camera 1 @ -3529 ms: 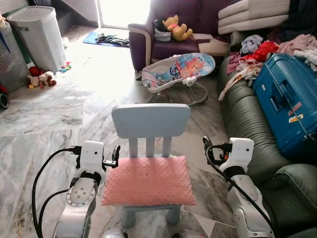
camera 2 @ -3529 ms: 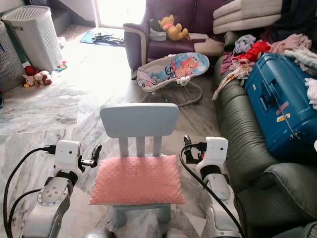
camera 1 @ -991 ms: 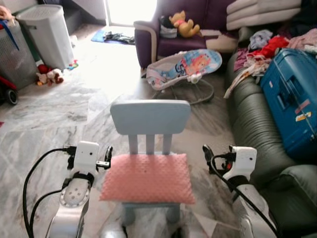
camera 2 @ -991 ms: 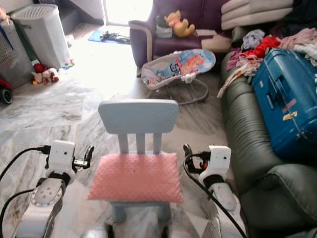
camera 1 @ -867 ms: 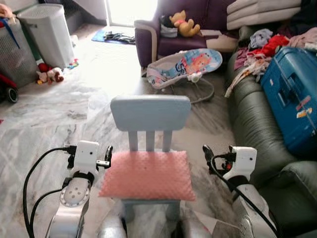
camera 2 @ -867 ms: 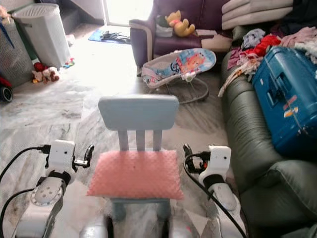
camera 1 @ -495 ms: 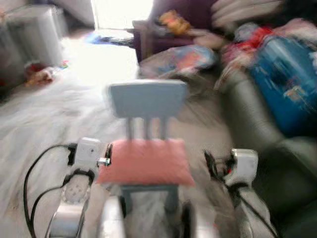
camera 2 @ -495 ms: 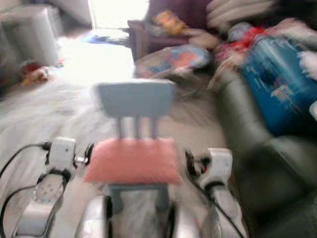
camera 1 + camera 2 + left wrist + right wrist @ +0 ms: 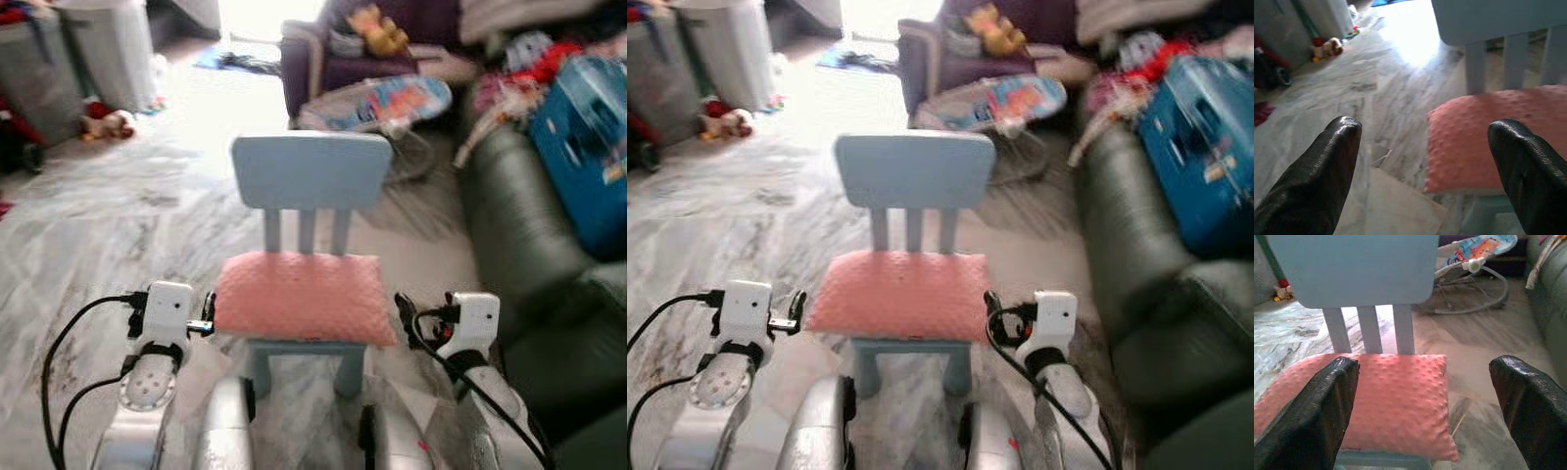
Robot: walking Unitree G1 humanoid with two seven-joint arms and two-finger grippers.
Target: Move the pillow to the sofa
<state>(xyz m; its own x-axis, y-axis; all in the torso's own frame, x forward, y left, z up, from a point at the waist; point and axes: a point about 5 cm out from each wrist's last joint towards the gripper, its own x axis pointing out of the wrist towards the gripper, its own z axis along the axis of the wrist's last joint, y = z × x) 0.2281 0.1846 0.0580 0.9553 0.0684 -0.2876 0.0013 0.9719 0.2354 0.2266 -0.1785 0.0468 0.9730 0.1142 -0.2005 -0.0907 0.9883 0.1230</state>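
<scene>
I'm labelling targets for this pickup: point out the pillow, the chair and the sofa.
pillow (image 9: 302, 297), left eye view, middle of its pink top.
chair (image 9: 312, 171), left eye view, centre of the pale blue backrest.
sofa (image 9: 509, 215), left eye view, bare green seat cushion.

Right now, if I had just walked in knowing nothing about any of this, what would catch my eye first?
Probably the pink pillow lying on the seat of a small pale blue chair in the middle of the marble floor, with the robot's left gripper and right gripper held open on either side of it. To the robot's right, a dark green sofa carries a bright blue suitcase.
</scene>
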